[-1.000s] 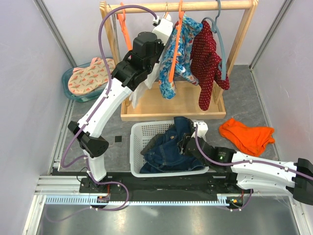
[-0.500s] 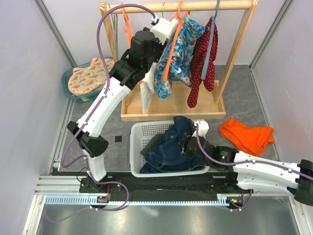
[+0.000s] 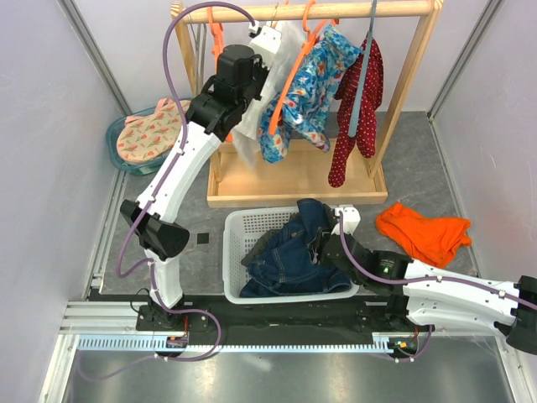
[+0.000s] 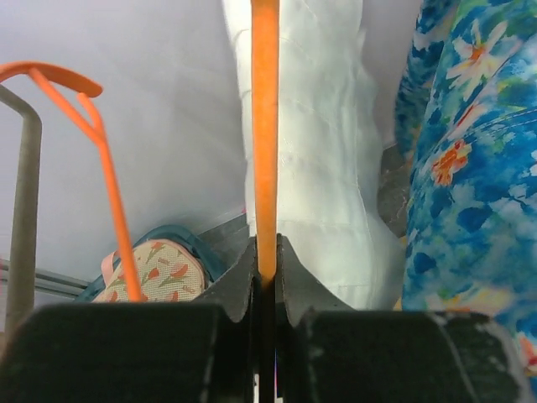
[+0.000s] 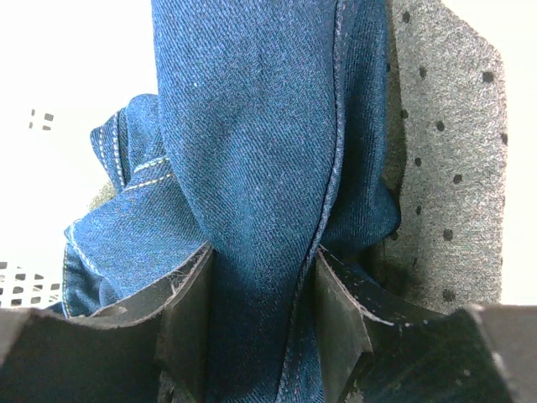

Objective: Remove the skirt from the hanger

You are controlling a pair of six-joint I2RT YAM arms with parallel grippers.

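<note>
the skirt (image 3: 289, 256) sits bunched in the white basket (image 3: 235, 227) at the near edge, well apart from the rack, so it looks already off its hanger. the right gripper (image 5: 264, 277) is down in the basket with its fingers pinching a thick fold of denim along a seam. a grey dotted cloth (image 5: 445, 168) lies just beside that fold, and the grip appears to take only the skirt. up at the rack, the left gripper (image 4: 265, 260) has its fingers pressed together on the thin orange bar of the hanger (image 4: 265, 126), probably to steady it while it hangs from the rail (image 3: 336, 10). a white garment (image 4: 319, 168) hangs right behind that bar and the floral garment (image 3: 306, 84) crowds in on one side, so room up there is tight. a second orange hanger and the rack post stand close on the other side. down low, the basket walls hem in the right gripper, so straight up looks like the free way out, and the orange cloth (image 3: 424, 231) lies clear of it on the table.
</note>
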